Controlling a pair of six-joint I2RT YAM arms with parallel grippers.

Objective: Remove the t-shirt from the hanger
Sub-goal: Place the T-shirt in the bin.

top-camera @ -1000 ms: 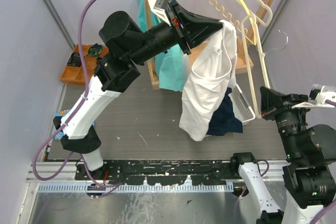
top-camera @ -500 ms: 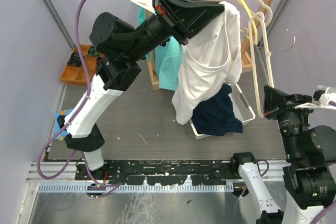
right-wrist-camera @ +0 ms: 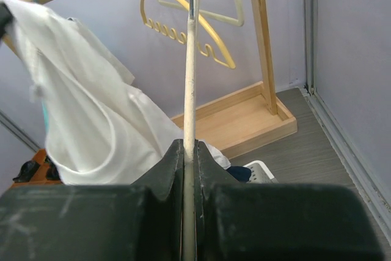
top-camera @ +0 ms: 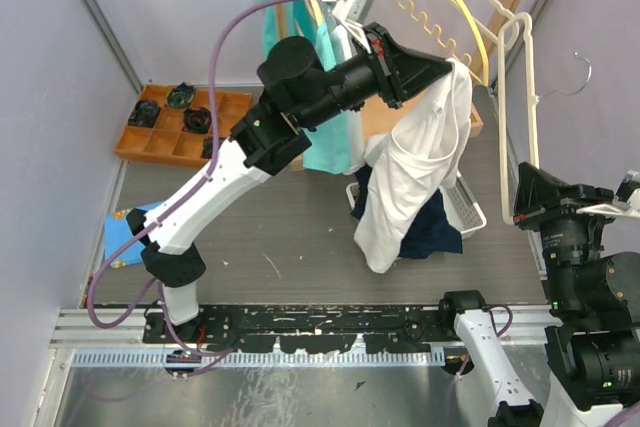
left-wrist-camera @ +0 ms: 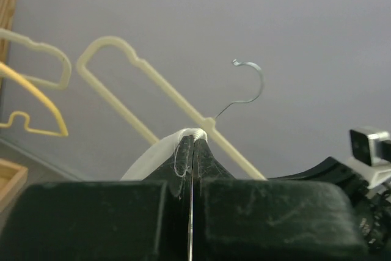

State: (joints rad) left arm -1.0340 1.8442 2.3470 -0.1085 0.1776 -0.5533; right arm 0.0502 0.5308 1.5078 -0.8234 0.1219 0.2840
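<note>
Dangling from clenched left jaws, the t-shirt (top-camera: pixel 415 182) hangs beside the hanger (right-wrist-camera: pixel 190 77) the right jaws grip.

t-shirt (top-camera: pixel 415 172): white; crumpled; dangling | hanger (right-wrist-camera: pixel 190 77): cream; upright; just beside t-shirt

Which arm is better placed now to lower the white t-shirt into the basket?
Left. The left pincer is shut on the t-shirt, which hangs over the basket. The right pincer is shut on the hanger, which looks free of the cloth, so it probably need only hold.
</note>
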